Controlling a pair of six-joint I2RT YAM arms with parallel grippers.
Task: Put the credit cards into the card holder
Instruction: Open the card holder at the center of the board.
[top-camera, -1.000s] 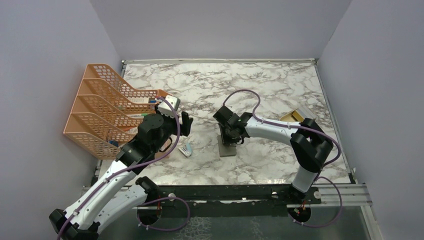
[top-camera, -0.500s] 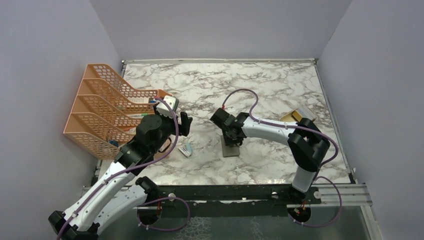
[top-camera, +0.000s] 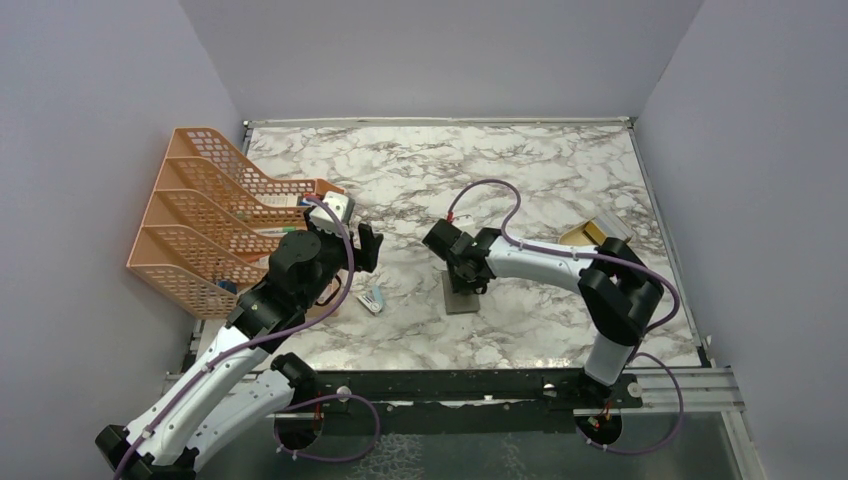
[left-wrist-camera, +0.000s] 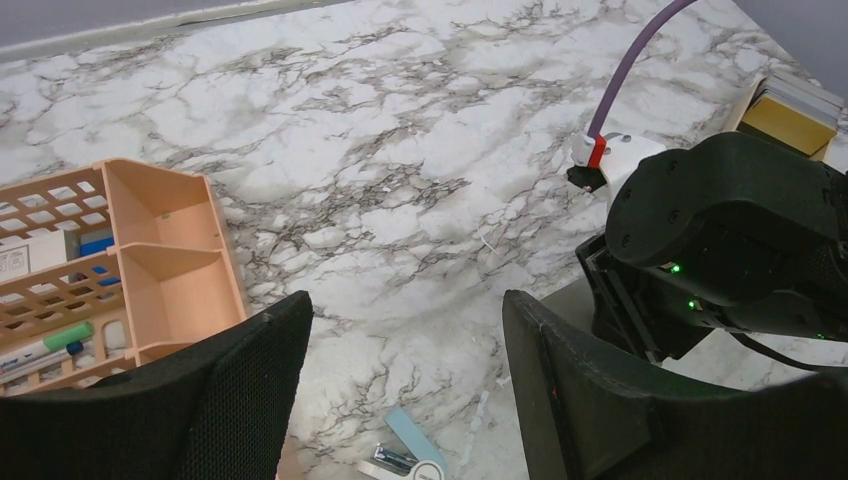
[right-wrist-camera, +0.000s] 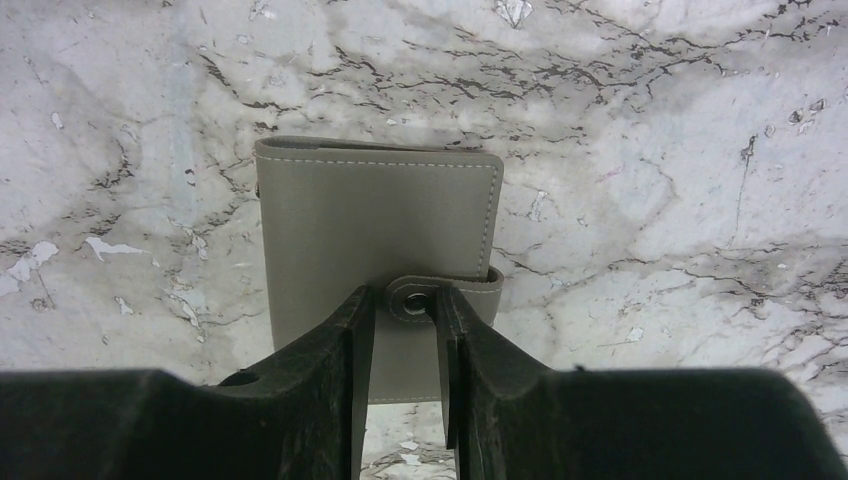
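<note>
Find card holder (right-wrist-camera: 380, 220) shut, flat on desk (right-wrist-camera: 650, 150), mid-centre, beneath right claw (right-wrist-camera: 405, 300) narrowed astride snap tab (right-wrist-camera: 462, 285); pinching or merely flanking, cannot tell. Left claw (left-wrist-camera: 405, 305) spread wide, empty, near orange rack (left-wrist-camera: 150, 230). Credit cards (left-wrist-camera: 785, 118) well apart, far right. Probably light, soft-covered, prone to sliding; best gripped by tab or free edge.

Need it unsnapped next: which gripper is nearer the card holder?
Right. The right gripper is over the card holder, fingers straddling its snap tab; the left gripper hangs open well to its left.
</note>
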